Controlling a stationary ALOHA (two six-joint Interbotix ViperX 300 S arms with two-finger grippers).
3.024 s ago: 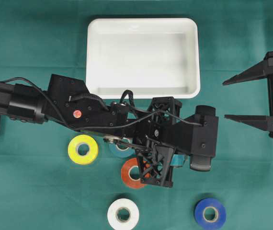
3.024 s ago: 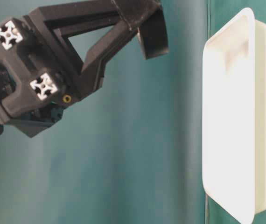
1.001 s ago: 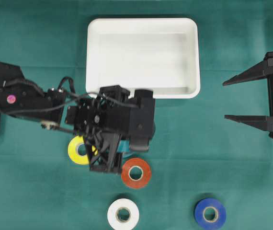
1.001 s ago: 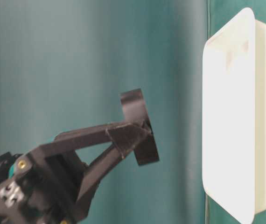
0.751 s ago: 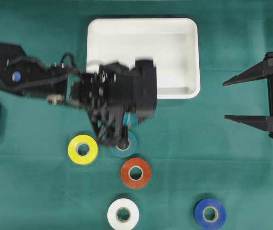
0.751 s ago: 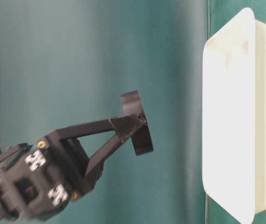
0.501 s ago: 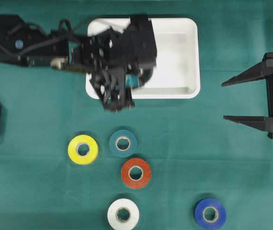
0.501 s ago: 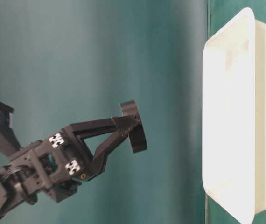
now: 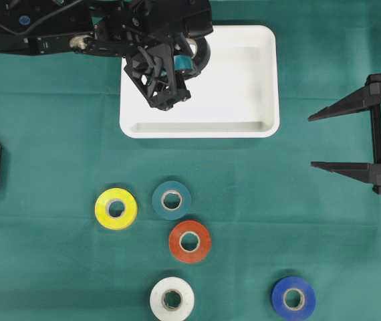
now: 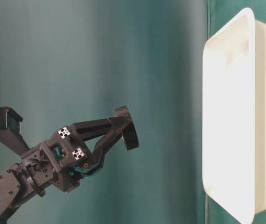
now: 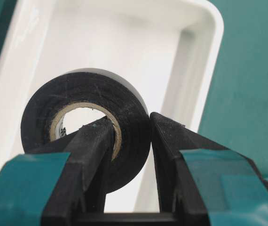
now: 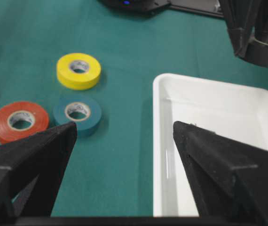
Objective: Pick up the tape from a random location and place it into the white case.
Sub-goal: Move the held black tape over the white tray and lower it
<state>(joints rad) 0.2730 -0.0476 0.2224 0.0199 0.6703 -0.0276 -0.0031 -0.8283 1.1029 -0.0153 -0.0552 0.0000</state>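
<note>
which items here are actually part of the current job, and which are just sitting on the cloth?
In the job: black tape roll, held by the left gripper; white case.

Lying about: yellow roll, teal roll, orange roll, white roll, blue roll.

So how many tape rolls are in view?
6: yellow, teal, red, white and blue on the cloth; a black roll in the left gripper above the tray.
</note>
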